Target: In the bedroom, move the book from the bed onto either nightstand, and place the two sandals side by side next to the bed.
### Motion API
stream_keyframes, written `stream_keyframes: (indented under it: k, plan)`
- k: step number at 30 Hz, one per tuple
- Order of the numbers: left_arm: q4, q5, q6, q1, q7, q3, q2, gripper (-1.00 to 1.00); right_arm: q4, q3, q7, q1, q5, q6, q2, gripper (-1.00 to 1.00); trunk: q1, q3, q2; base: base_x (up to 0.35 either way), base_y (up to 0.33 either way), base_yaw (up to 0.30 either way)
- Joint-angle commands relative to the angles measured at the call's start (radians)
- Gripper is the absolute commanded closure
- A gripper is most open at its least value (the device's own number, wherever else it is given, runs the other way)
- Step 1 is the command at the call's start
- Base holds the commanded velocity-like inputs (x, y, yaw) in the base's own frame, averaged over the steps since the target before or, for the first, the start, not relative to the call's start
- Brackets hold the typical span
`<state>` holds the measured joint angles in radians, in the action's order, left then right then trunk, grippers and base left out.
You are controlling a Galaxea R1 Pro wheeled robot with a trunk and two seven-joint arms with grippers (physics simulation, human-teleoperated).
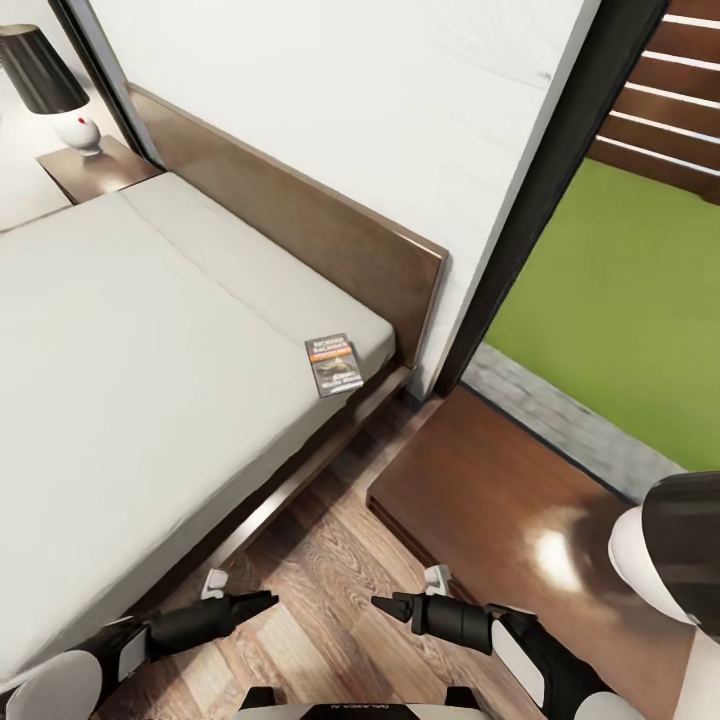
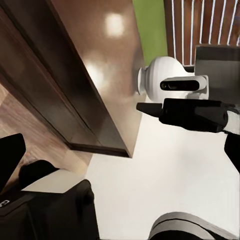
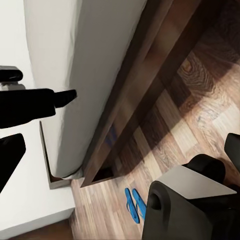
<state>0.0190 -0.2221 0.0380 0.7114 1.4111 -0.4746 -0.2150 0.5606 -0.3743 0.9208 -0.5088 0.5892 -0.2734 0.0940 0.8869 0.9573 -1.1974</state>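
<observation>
From the head camera I have the far nightstand (image 1: 95, 175) at the far left, with a lamp (image 1: 45, 85) on it, a dark shade over a white base. The bed (image 1: 150, 340) takes up the left half of my view, its pale mattress running from near left toward the headboard (image 1: 330, 235) against the white wall. The book (image 1: 333, 364) lies flat on the mattress at the bed's far right corner, close to the edge and just short of the headboard.

Low in the view, my left gripper (image 1: 262, 600) points right over the plank floor (image 1: 320, 590), beside the bed frame; its fingers look closed to a point and hold nothing. Facing it, apart, my right gripper (image 1: 385, 604) points left; I can't tell how far its fingers are parted, and I see nothing in them.

Right of the bed stands the near nightstand (image 1: 500, 500), glossy and reddish-brown, with a second lamp (image 1: 675, 550) at its near right corner. Beyond it the dark-framed window (image 1: 620, 300) shows lawn and a slatted fence.

In the right wrist view, the sandals (image 3: 135, 204) lie together on the floor near the bed's wooden frame.
</observation>
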Motion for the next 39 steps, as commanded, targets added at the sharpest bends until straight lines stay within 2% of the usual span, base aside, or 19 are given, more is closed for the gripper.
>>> stream_keyframes:
  k: [1,7,12,32,39]
  plan:
    - [0.001,-0.01,0.005,0.0,-0.007,-0.01,0.012,-1.0,0.001,-0.005,0.0,0.0,0.011,-0.009,0.001,-1.0,0.0,0.001,0.0,0.0,0.0,0.023]
    - [0.001,-0.011,0.008,0.0,-0.035,-0.009,0.054,-1.0,0.001,-0.005,0.0,0.0,0.011,-0.009,0.001,-1.0,0.0,0.001,0.0,0.0,0.0,0.008]
    - [0.001,-0.01,0.008,0.0,-0.038,-0.01,0.064,-1.0,0.001,-0.005,0.0,0.0,0.011,-0.009,0.001,-1.0,0.0,0.001,0.0,0.0,0.0,0.0]
    - [0.0,-0.008,0.008,0.0,-0.043,-0.011,0.065,-1.0,0.001,-0.005,0.0,0.0,0.011,-0.009,0.0,-1.0,0.0,0.0,0.0,0.0,0.0,0.0]
    - [0.0,-0.008,0.008,0.0,-0.042,-0.01,0.065,-1.0,0.001,-0.005,0.0,0.0,0.011,-0.009,0.0,-1.0,0.0,-0.009,0.0,0.0,0.0,0.0]
